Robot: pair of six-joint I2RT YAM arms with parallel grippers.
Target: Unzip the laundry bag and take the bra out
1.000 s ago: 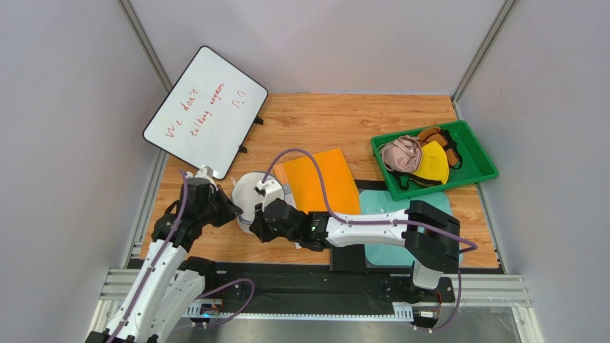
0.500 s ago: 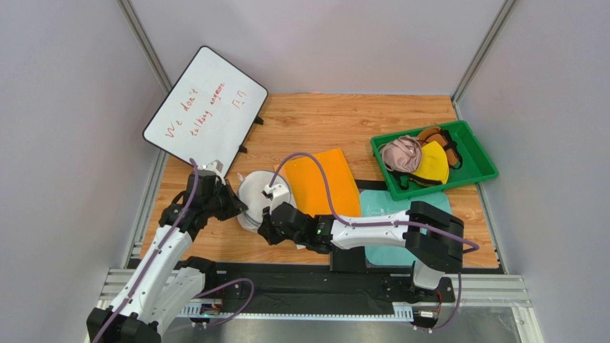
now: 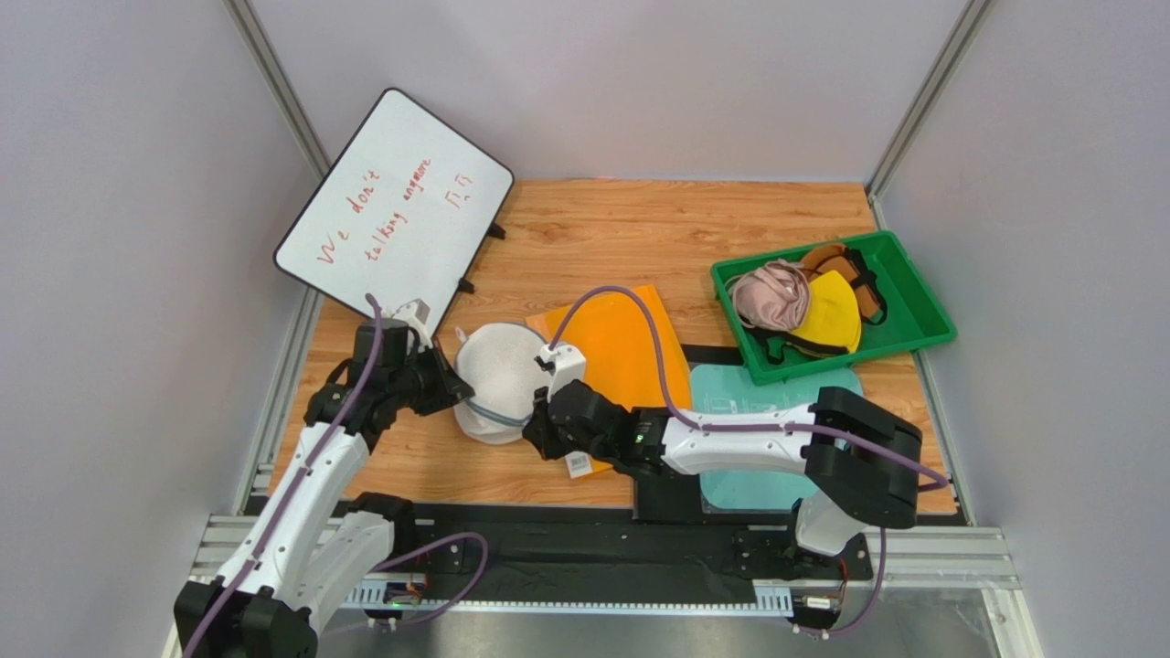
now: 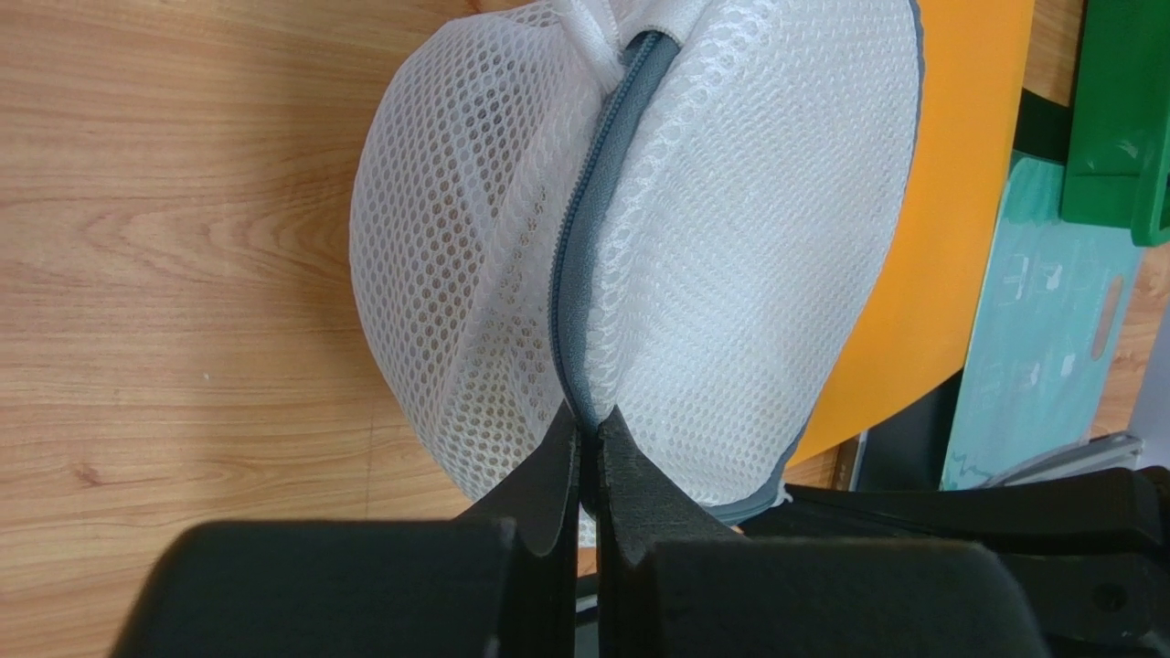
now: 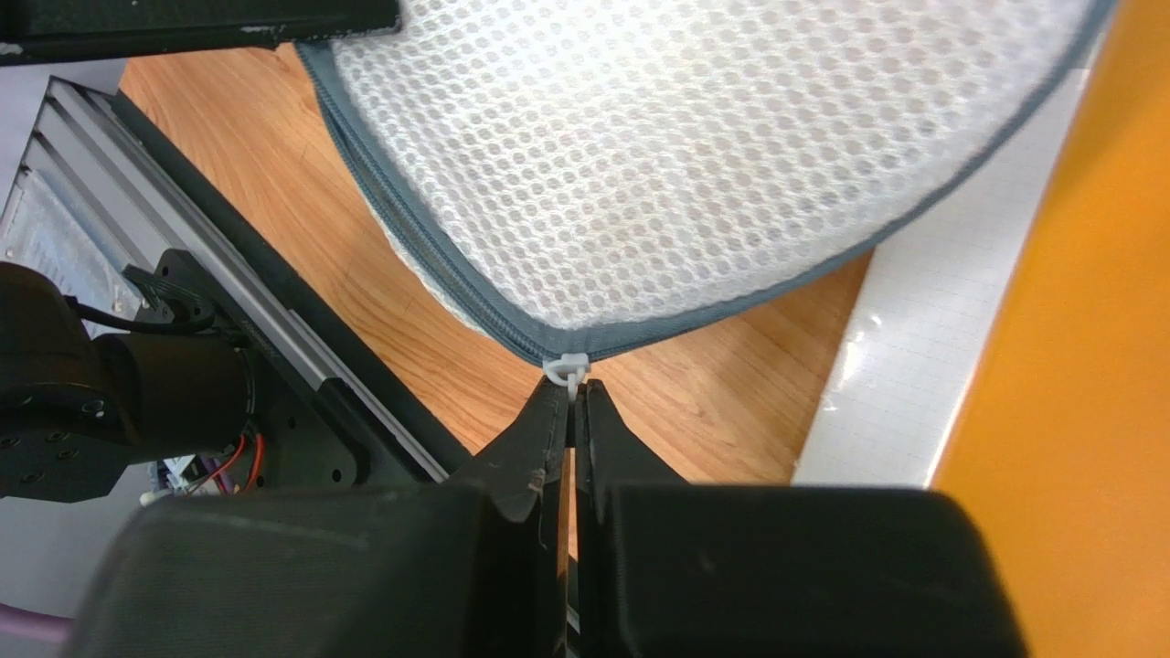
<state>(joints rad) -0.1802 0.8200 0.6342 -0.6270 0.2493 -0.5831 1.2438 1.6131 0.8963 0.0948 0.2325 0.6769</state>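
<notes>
The white mesh laundry bag sits near the table's front left, held between both grippers. My left gripper is shut on the bag's grey zipper rim at its left side; in the left wrist view the tips pinch the seam. My right gripper is at the bag's near right edge. In the right wrist view it is shut on the small white zipper pull. The zipper looks closed along the stretch in view. The mustard-brown bra is hidden; nothing shows through the mesh.
An orange sheet lies just right of the bag, with a teal board beyond it. A green tray at the right holds pink, yellow and brown garments. A whiteboard leans at the back left. A metal rail runs along the near edge.
The bag has shifted right and turned, showing more of its domed side. My right gripper has moved right with the pull. My left gripper has moved slightly toward the back, still gripping.
</notes>
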